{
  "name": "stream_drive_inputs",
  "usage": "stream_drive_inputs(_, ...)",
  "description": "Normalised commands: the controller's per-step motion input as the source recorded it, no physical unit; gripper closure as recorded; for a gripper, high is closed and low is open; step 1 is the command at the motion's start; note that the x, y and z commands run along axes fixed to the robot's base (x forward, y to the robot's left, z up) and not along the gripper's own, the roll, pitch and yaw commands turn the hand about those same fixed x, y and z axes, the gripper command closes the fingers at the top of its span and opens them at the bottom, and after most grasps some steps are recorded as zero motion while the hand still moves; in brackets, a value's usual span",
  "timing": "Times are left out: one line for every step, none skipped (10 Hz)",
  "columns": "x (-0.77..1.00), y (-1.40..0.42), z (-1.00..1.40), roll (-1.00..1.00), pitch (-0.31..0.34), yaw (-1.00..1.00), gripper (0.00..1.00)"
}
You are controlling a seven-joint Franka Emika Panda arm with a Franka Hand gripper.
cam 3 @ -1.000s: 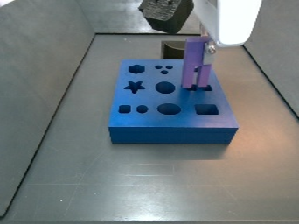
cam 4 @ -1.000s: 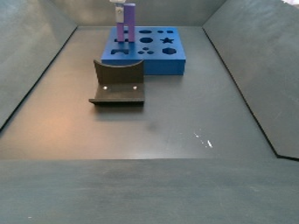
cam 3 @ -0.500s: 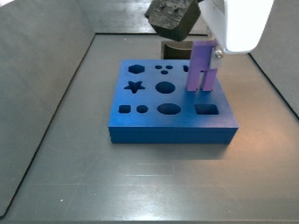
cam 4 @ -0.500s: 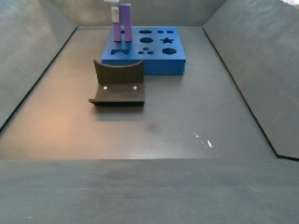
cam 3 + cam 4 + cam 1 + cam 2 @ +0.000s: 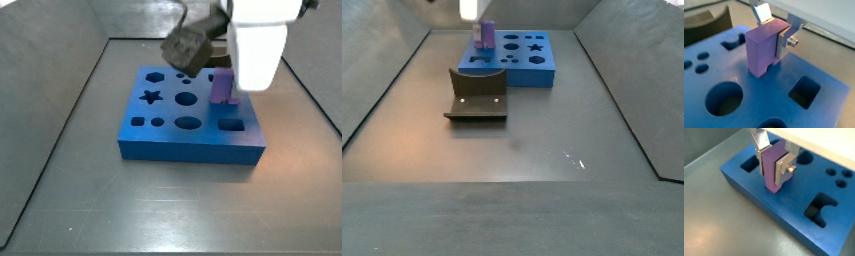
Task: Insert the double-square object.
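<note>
The double-square object [image 5: 763, 47] is a lavender bar standing upright. My gripper [image 5: 775, 27] is shut on its upper part, a silver finger [image 5: 785, 41] on either side. It shows the same way in both wrist views [image 5: 773, 170]. Its lower end meets the top of the blue block [image 5: 751, 183], at a hole in the row with the star hole. In both side views the bar [image 5: 223, 90] [image 5: 485, 38] stands low in the block [image 5: 167, 140] [image 5: 523, 65], under my gripper [image 5: 230, 80].
The dark fixture [image 5: 477, 95] stands on the floor beside the block and shows in a side view [image 5: 187, 45] behind it. The block has star, round and square holes. Grey walls enclose the floor [image 5: 516, 160].
My gripper has moved down with the lavender bar. The bar now stands lower, with less of it showing above the blue block.
</note>
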Motion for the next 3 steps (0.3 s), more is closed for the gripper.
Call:
stream_drive_inputs(-0.08,-0.4,-0.45,0.0,-0.17,0.28,1.0)
stream_drive_inputs(-0.12,-0.04,-0.13,-0.01,-0.196,0.13,1.0)
stream_drive_inputs(0.0,0.0,0.0,0.0,0.0,0.01,1.0)
